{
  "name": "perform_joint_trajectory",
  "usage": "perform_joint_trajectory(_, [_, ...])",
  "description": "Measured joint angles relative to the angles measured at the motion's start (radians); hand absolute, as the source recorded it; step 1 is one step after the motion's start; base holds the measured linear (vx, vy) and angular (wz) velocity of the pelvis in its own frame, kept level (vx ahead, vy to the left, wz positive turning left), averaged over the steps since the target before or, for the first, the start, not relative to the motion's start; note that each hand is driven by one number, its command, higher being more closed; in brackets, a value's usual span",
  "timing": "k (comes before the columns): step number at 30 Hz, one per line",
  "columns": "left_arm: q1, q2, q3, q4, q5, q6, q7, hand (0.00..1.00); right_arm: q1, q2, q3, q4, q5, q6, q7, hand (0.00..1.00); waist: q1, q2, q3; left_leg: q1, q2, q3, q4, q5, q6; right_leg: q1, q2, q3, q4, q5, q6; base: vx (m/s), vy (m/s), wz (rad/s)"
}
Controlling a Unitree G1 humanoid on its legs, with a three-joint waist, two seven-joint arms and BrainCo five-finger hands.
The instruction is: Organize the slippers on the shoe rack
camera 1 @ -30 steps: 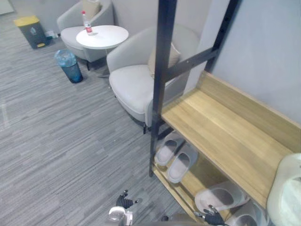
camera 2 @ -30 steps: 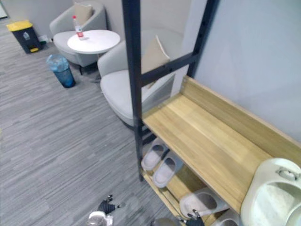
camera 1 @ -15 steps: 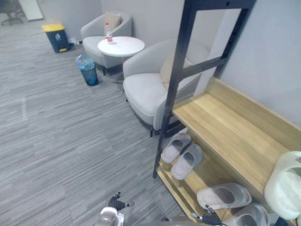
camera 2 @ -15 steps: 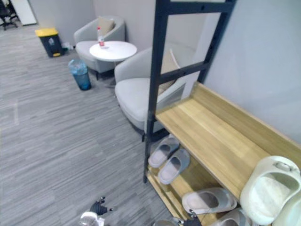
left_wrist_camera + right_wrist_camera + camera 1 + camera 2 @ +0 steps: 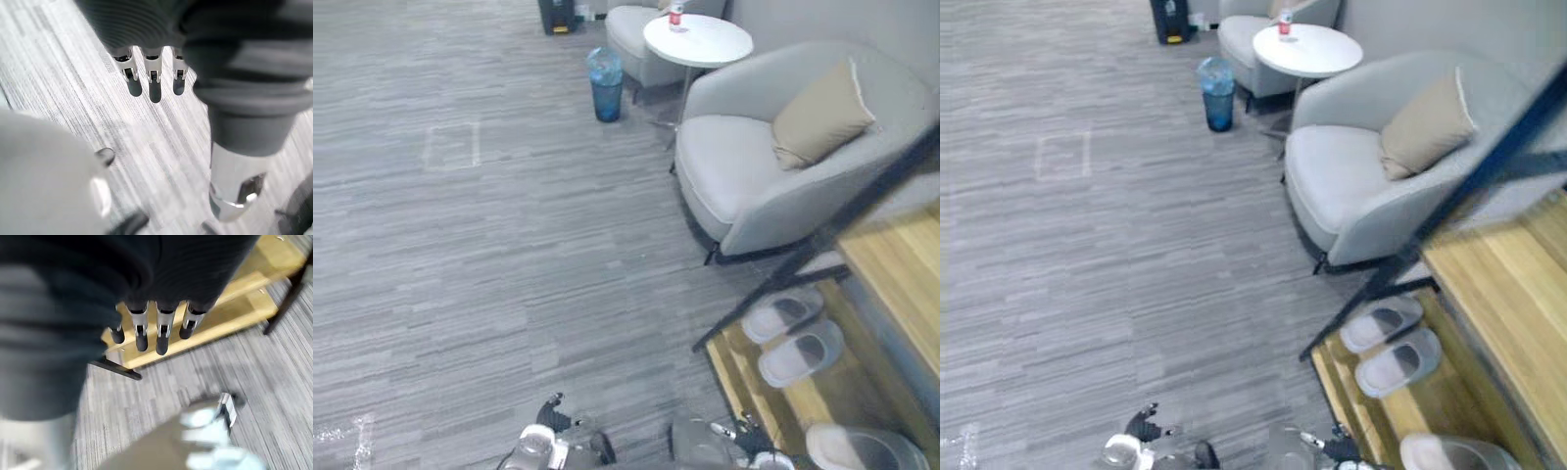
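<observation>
Lighting: soft, even indoor light from above over the grey floor [image 5: 460, 245], the white round table [image 5: 697, 39] brightest, a dark shadow under the armchair [image 5: 744, 176], the slippers [image 5: 801, 352] shaded on the lower shelf of the shoe rack [image 5: 901, 264], the floor glaring near-white in the left wrist view.

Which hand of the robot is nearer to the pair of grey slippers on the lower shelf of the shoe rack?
Right. The right hand hangs at the shoe rack's front edge, near the slippers; the left hand hangs over the carpet, farther off.
</observation>
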Motion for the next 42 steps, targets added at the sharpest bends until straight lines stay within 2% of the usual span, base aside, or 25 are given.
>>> perform_joint_trajectory(1, [0.0, -0.003, 0.005, 0.0, 0.0, 0.0, 0.0, 0.0, 0.0, 0.001, 0.001, 0.0, 0.0, 0.0, 0.0, 0.0, -0.001, -0.002, 0.0, 0.007, -0.002, -0.011, -0.006, 0.0, 0.0, -0.004, 0.012, 0.004, -0.015, 0.005, -0.002, 0.33, -0.037, 1.04])
perform_joint_trajectory(3, [0.007, -0.039, 0.052, 0.003, 0.002, 0.0, -0.007, 0.0, 0.033, 0.019, -0.004, 0.004, 0.002, 0.0, -0.003, 0.0, -0.01, -0.032, -0.009, 0.066, -0.042, -0.101, -0.01, -0.02, -0.039, 0.0, 0.028, 0.036, -0.049, 0.09, -0.087, 0.41, -0.072, 1.23])
perform_joint_trajectory(4, [0.01, -0.052, 0.062, 0.003, 0.002, 0.0, -0.007, 0.0, 0.034, 0.013, -0.004, 0.005, 0.002, 0.001, -0.004, 0.0, -0.009, -0.025, -0.01, 0.077, -0.037, -0.109, -0.007, -0.025, -0.046, 0.007, 0.025, 0.024, -0.042, 0.084, -0.089, 0.58, -0.056, 1.09])
perform_joint_trajectory(5, [0.025, -0.087, 0.101, -0.004, 0.002, -0.001, -0.008, 0.0, 0.028, -0.005, -0.005, 0.0, 0.0, 0.001, -0.004, 0.0, -0.003, 0.008, -0.019, 0.062, -0.021, -0.115, 0.051, -0.032, -0.056, 0.035, 0.016, -0.014, -0.05, 0.067, -0.108, 0.49, -0.026, 0.74])
perform_joint_trajectory(7, [0.018, -0.113, 0.145, -0.005, 0.002, -0.002, -0.009, 0.0, 0.023, -0.015, -0.006, -0.005, 0.0, 0.0, 0.0, 0.0, 0.003, 0.022, -0.01, -0.024, 0.01, -0.096, 0.271, -0.038, -0.069, 0.087, 0.006, -0.041, -0.075, 0.064, -0.114, 0.49, -0.042, 0.85])
perform_joint_trajectory(8, [0.016, -0.124, 0.179, -0.021, 0.002, -0.001, -0.009, 0.0, 0.025, -0.018, -0.005, -0.006, 0.0, 0.001, 0.0, 0.0, 0.008, 0.028, -0.005, -0.107, 0.051, -0.076, 0.501, -0.009, -0.108, 0.143, 0.0, -0.066, -0.094, 0.048, -0.139, 0.38, -0.04, 0.87])
perform_joint_trajectory(9, [0.012, -0.126, 0.194, -0.045, 0.001, -0.002, -0.007, 0.0, 0.025, -0.017, 0.0, -0.01, 0.001, 0.001, -0.004, 0.0, 0.016, 0.023, 0.001, -0.191, 0.114, -0.029, 0.715, -0.001, -0.11, 0.203, -0.006, -0.074, -0.11, 0.015, -0.159, 0.37, -0.04, 0.69])
perform_joint_trajectory(11, [0.011, -0.134, 0.214, -0.078, -0.002, -0.005, -0.004, 0.0, 0.028, -0.013, 0.002, -0.033, 0.001, 0.003, -0.01, 0.0, 0.047, 0.015, 0.006, -0.246, 0.211, 0.06, 0.851, -0.013, -0.113, 0.282, -0.027, -0.085, -0.128, -0.03, -0.162, 0.32, -0.029, 0.29])
perform_joint_trajectory(15, [0.012, -0.163, 0.221, -0.106, -0.018, -0.007, -0.001, 0.0, 0.028, -0.016, 0.008, -0.076, 0.0, 0.008, -0.017, 0.0, 0.063, 0.007, 0.006, -0.306, 0.253, 0.211, 0.641, -0.013, -0.115, 0.426, -0.118, -0.136, -0.228, -0.059, -0.131, 0.36, 0.054, 0.33])
perform_joint_trajectory(18, [0.02, -0.167, 0.198, -0.103, -0.018, -0.008, 0.001, 0.0, 0.03, -0.032, 0.008, -0.071, -0.004, 0.011, -0.018, 0.0, 0.066, 0.036, -0.011, -0.315, 0.173, 0.208, 0.248, 0.113, -0.081, 0.481, -0.137, -0.172, -0.256, -0.078, -0.099, 0.42, 0.205, 0.45])
perform_joint_trajectory(19, [0.021, -0.159, 0.169, -0.087, -0.019, -0.01, 0.001, 0.0, 0.008, -0.039, 0.007, -0.028, -0.009, 0.013, -0.018, 0.0, 0.068, 0.05, -0.034, -0.326, 0.134, 0.149, 0.19, 0.171, -0.047, 0.493, -0.138, -0.16, -0.254, -0.1, -0.076, 0.44, 0.293, 0.33])
perform_joint_trajectory(20, [0.013, -0.152, 0.161, -0.078, -0.019, -0.01, 0.001, 0.0, -0.003, -0.034, 0.008, -0.01, -0.01, 0.016, -0.017, 0.0, 0.064, 0.033, -0.042, -0.324, 0.109, 0.153, 0.194, 0.144, -0.044, 0.5, -0.16, -0.158, -0.25, -0.104, -0.074, 0.52, 0.355, 0.41])
perform_joint_trajectory(23, [0.01, -0.145, 0.162, -0.061, -0.018, -0.008, 0.001, 0.0, -0.001, -0.005, -0.009, 0.011, -0.037, 0.017, -0.009, 0.0, 0.058, -0.01, -0.046, -0.269, 0.012, 0.149, 0.195, 0.071, -0.02, 0.412, -0.229, -0.085, 0.044, -0.082, -0.04, 0.47, 0.282, 0.42])
perform_joint_trajectory(24, [0.011, -0.141, 0.153, -0.059, -0.021, -0.007, 0.001, 0.0, 0.002, 0.004, -0.029, 0.013, -0.038, 0.02, -0.006, 0.0, 0.055, -0.031, -0.037, -0.202, -0.028, 0.139, 0.173, 0.035, -0.021, 0.317, -0.242, -0.036, 0.324, 0.021, 0.024, 0.31, 0.144, 0.2])
perform_joint_trajectory(25, [0.011, -0.137, 0.151, -0.059, -0.022, -0.007, 0.001, 0.0, 0.002, 0.007, -0.035, 0.012, -0.039, 0.02, -0.006, 0.0, 0.055, -0.036, -0.036, -0.185, -0.036, 0.138, 0.168, 0.027, -0.02, 0.289, -0.241, -0.023, 0.392, 0.048, 0.028, 0.6, 0.233, 0.2])
perform_joint_trajectory(26, [0.013, -0.128, 0.141, -0.057, -0.027, -0.002, 0.001, 0.0, 0.005, 0.009, -0.043, 0.004, -0.038, 0.021, -0.003, 0.0, 0.051, -0.035, -0.031, -0.116, -0.044, 0.123, 0.165, -0.013, -0.026, 0.187, -0.22, -0.004, 0.609, 0.044, 0.013, 0.49, 0.136, 0.1])
perform_joint_trajectory(28, [0.02, -0.126, 0.13, -0.037, -0.03, -0.001, 0.001, 0.0, 0.017, 0.002, -0.043, -0.002, -0.037, 0.02, -0.002, 0.0, 0.043, -0.017, -0.026, -0.018, -0.041, 0.111, 0.126, -0.039, -0.031, 0.083, -0.184, -0.016, 0.706, -0.001, -0.008, 0.61, 0.124, 0.12])
perform_joint_trajectory(29, [0.02, -0.125, 0.133, -0.02, -0.037, 0.001, 0.001, 0.0, 0.01, 0.002, -0.043, -0.005, -0.036, 0.012, 0.0, 0.0, 0.032, -0.005, -0.02, 0.068, -0.032, 0.095, 0.067, -0.046, -0.032, -0.009, -0.137, -0.036, 0.663, -0.06, -0.024, 0.51, 0.036, 0.25])
perform_joint_trajectory(32, [0.005, -0.14, 0.157, -0.022, -0.038, 0.002, 0.001, 0.0, 0.007, 0.009, -0.046, -0.008, -0.036, 0.009, 0.002, 0.0, 0.018, 0.001, -0.017, 0.164, 0.006, 0.049, -0.001, -0.087, -0.044, -0.115, -0.065, -0.095, 0.417, -0.083, -0.036, 0.55, -0.056, 0.43])
perform_joint_trajectory(34, [-0.006, -0.155, 0.175, -0.024, -0.037, 0.001, 0.0, 0.0, 0.011, 0.01, -0.045, -0.007, -0.036, 0.008, 0.001, 0.0, 0.007, 0.001, -0.018, 0.214, 0.027, 0.014, -0.018, -0.119, -0.059, -0.133, -0.027, -0.101, 0.212, -0.044, -0.037, 0.56, -0.141, 0.62])
perform_joint_trajectory(35, [-0.006, -0.156, 0.175, -0.023, -0.035, 0.0, -0.002, 0.0, 0.021, 0.016, -0.045, -0.002, -0.037, 0.011, 0.001, 0.0, -0.001, -0.005, -0.024, 0.25, 0.022, -0.022, -0.021, -0.131, -0.077, -0.126, -0.024, -0.094, 0.107, 0.077, -0.059, 0.85, -0.214, 0.73])
perform_joint_trajectory(36, [0.0, -0.184, 0.175, -0.026, -0.035, 0.0, -0.004, 0.0, 0.025, 0.0, -0.053, 0.0, -0.037, 0.019, -0.001, 0.0, 0.004, 0.024, -0.037, 0.252, 0.057, -0.048, 0.021, -0.116, -0.094, -0.114, -0.027, -0.131, 0.144, 0.021, -0.102, 0.72, -0.179, 0.69])
perform_joint_trajectory(38, [-0.005, -0.183, 0.174, -0.029, -0.035, -0.001, -0.008, 0.0, 0.021, -0.002, -0.052, -0.003, -0.037, 0.024, -0.004, 0.0, 0.004, 0.027, -0.04, 0.183, 0.074, -0.057, 0.176, -0.086, -0.123, -0.099, -0.04, -0.145, 0.163, -0.019, -0.119, 0.61, -0.214, 0.55])
perform_joint_trajectory(40, [-0.003, -0.189, 0.227, -0.042, -0.036, 0.0, -0.006, 0.0, 0.021, -0.015, -0.048, -0.008, -0.037, 0.033, -0.006, 0.0, 0.014, 0.047, -0.02, -0.026, 0.179, -0.108, 0.752, 0.059, -0.185, 0.105, -0.02, -0.174, 0.055, -0.058, -0.149, 0.78, -0.255, 0.42])
perform_joint_trajectory(42, [0.023, -0.188, 0.254, -0.064, -0.036, -0.001, -0.002, 0.0, 0.02, -0.013, -0.035, -0.015, -0.036, 0.033, -0.012, 0.0, 0.036, 0.035, -0.016, -0.076, 0.218, -0.082, 0.907, 0.061, -0.181, 0.213, -0.016, -0.167, -0.003, -0.066, -0.162, 0.57, -0.144, -0.17])
